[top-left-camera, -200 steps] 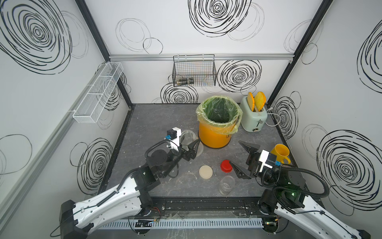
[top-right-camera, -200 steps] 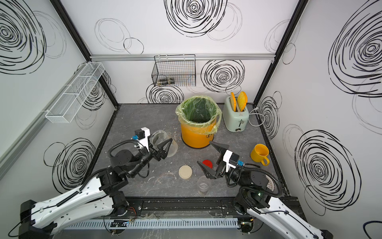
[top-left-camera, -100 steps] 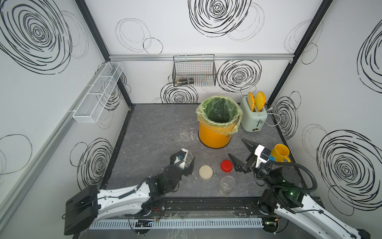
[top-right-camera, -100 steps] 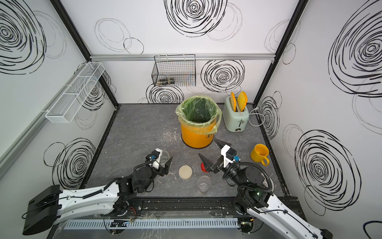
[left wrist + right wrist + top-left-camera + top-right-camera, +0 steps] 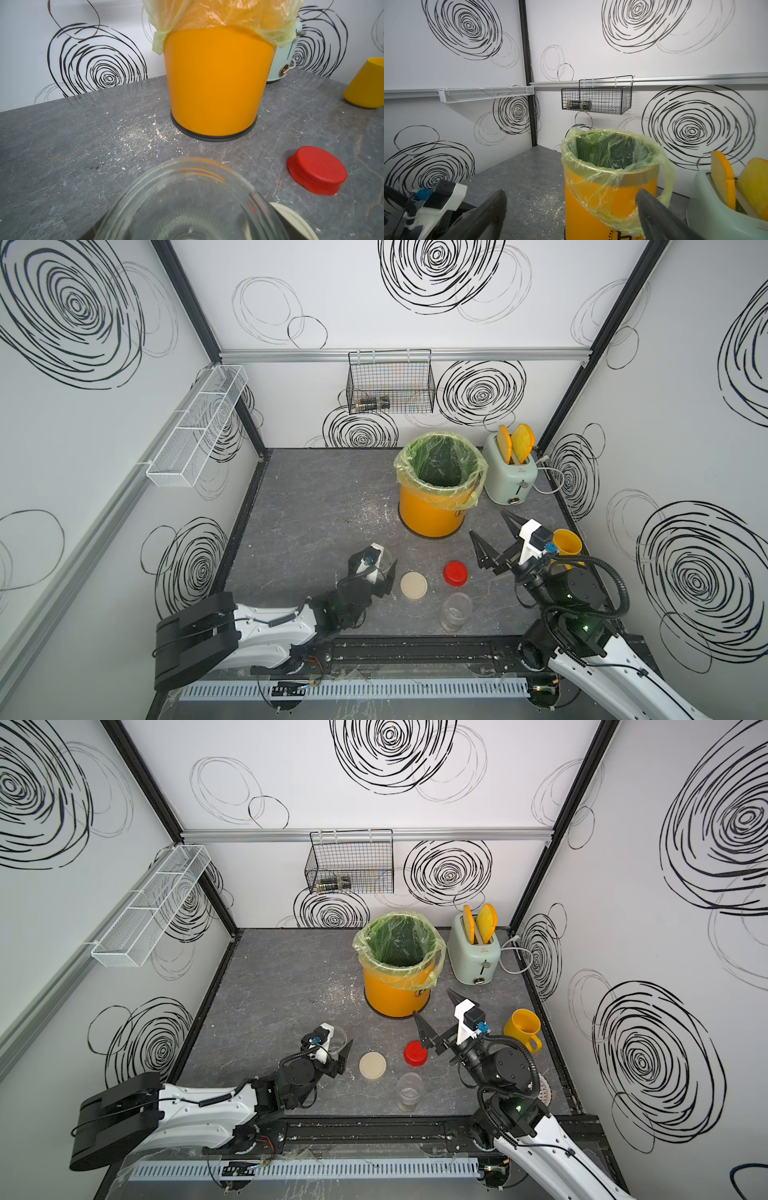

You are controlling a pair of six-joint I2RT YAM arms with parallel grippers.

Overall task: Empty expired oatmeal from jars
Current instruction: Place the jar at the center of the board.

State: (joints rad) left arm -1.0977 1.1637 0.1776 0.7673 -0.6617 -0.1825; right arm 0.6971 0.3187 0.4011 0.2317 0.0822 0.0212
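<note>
Glass, bare inside: the wide jar (image 5: pixel 385 561) is pinched in the left pincer (image 5: pixel 380 568), low over the desk (image 5: pixel 307 506) in front of the bin (image 5: pixel 432 512) (likely being parked). Lid (image 5: pixel 414 585) and cap (image 5: pixel 455 573) lie off so both jars could pour; the slim jar (image 5: pixel 456 611) stands open farther from the bin. Right pincer (image 5: pixel 487 523) hangs spread, empty, beside the bin. Oatmeal (image 5: pixel 159 133) shows only scattered at its foot.

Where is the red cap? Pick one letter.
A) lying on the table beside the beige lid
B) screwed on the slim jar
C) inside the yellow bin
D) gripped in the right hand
A: the red cap lies flat on the table next to the beige lid, off the open slim jar, and the right hand is open and empty.
</note>
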